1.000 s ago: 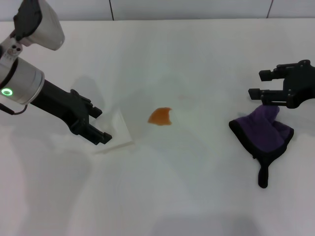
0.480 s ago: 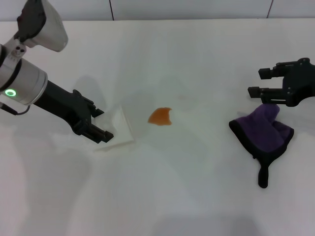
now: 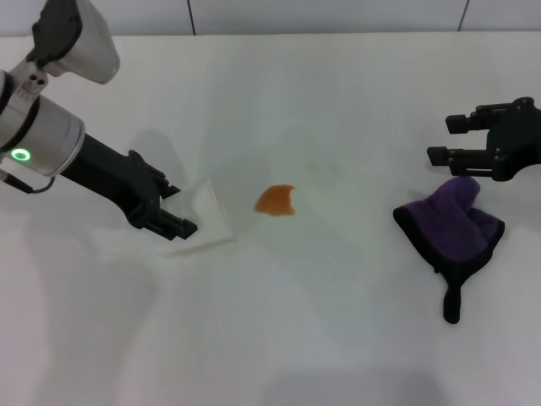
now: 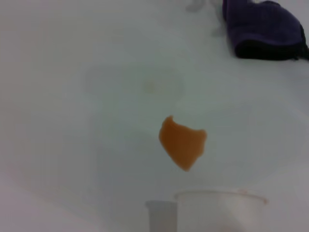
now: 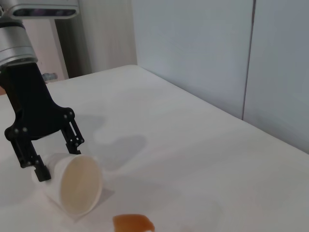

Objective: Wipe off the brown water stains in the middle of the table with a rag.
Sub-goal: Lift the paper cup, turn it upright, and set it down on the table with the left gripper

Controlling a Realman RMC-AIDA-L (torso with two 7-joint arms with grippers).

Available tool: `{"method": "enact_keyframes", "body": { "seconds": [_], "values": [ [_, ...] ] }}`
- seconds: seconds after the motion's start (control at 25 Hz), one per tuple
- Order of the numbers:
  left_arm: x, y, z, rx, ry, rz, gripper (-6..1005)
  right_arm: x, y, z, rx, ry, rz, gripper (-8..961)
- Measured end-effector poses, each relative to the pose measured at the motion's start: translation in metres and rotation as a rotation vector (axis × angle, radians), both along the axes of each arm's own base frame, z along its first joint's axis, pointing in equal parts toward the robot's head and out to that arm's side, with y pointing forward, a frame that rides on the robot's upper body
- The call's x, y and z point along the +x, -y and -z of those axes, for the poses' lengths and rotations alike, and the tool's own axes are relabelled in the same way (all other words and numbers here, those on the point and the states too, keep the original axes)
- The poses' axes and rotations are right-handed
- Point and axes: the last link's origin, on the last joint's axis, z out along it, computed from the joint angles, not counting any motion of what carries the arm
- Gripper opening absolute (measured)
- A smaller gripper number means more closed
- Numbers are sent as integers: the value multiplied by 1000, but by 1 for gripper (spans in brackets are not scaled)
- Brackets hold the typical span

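The brown water stain lies mid-table; it also shows in the left wrist view and the right wrist view. The dark purple rag lies bunched at the right, its black loop tab pointing toward the front edge; it also shows in the left wrist view. My right gripper is open and empty, just beyond the rag. My left gripper is closing on a white translucent cup tipped on its side left of the stain, also in the right wrist view.
The white table stretches all around. A pale wall with panel seams runs behind its far edge. The cup's rim sits close to the stain in the left wrist view.
My left gripper has slid slightly right toward the stain, closing on the cup. My right gripper, the rag and the stain have stayed in place.
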Motion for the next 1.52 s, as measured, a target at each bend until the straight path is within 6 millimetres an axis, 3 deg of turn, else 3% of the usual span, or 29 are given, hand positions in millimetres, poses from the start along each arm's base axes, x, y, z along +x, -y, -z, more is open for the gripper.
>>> {"method": "enact_keyframes", "body": {
  "seconds": [0.56, 0.92, 1.2, 1.52],
  "values": [
    [8, -13, -12, 138, 100, 30, 590, 0, 0, -1, 3, 1, 0, 559],
    [15, -24, -21, 344, 346, 92, 591, 1, -2, -3, 15, -2, 6, 560],
    [5, -18, -23, 519, 563, 111, 591, 1, -3, -3, 14, -4, 6, 559],
    [-18, -3, -12, 617, 650, 82, 590, 0, -3, -3, 13, -3, 4, 559]
  ]
}}
